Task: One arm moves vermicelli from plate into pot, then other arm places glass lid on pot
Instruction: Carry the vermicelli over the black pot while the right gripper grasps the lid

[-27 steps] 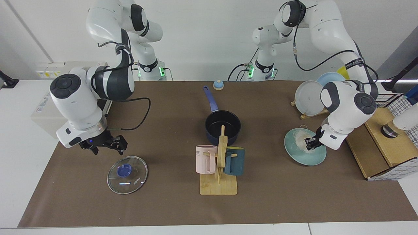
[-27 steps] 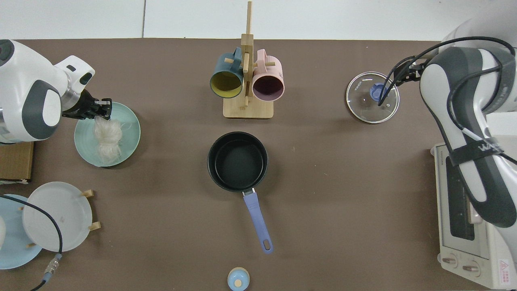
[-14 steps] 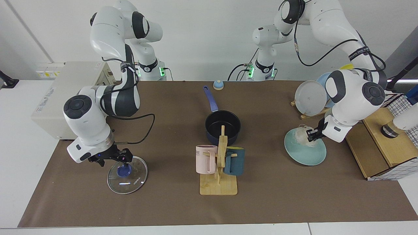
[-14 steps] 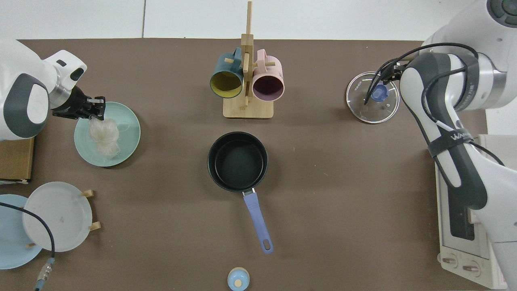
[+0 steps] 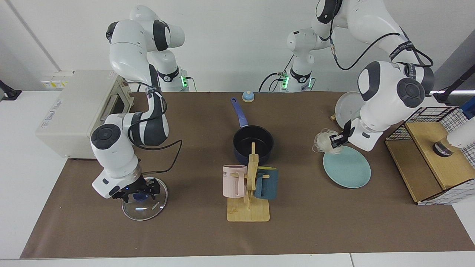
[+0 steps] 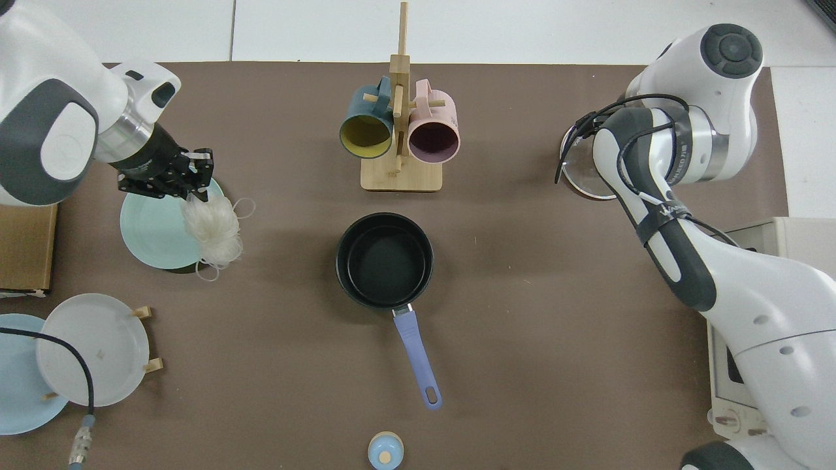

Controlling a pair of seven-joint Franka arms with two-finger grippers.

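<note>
Vermicelli (image 5: pixel 323 142) hangs as a small white bundle from the left pincer (image 5: pixel 338 139), lifted clear of the plate (image 5: pixel 349 168) and held over the plate's edge on the side facing the pot (image 5: pixel 253 144). In the top view the same bundle (image 6: pixel 212 228) dangles below the pincer (image 6: pixel 196 186), overlapping the rim of the pale teal plate (image 6: pixel 153 228), with loose threads trailing past it. The pincer is clamped narrow on the top of the noodles. The plate itself lies bare on the brown counter (image 5: pixel 185 237).

The pot (image 6: pixel 384 260) stands near the counter's middle, its black inside showing nothing in it, its blue handle pointing toward the robot bases.

The right pincer (image 5: pixel 139 190) is down on the glass lid (image 5: pixel 148 209), directly over the lid's centre, where a little of the blue knob shows between the fingers; the fingers are not closed on it. In the top view this arm covers most of the lid (image 6: pixel 578 183), and only a sliver of its rim shows.

A wooden mug rack (image 5: pixel 250 200) with 1 pink mug (image 5: pixel 233 181) and 1 dark teal mug (image 5: pixel 267 183) stands in front of the pot. 3 further plates lean in a stand (image 6: pixel 91 346) beyond the teal plate.
</note>
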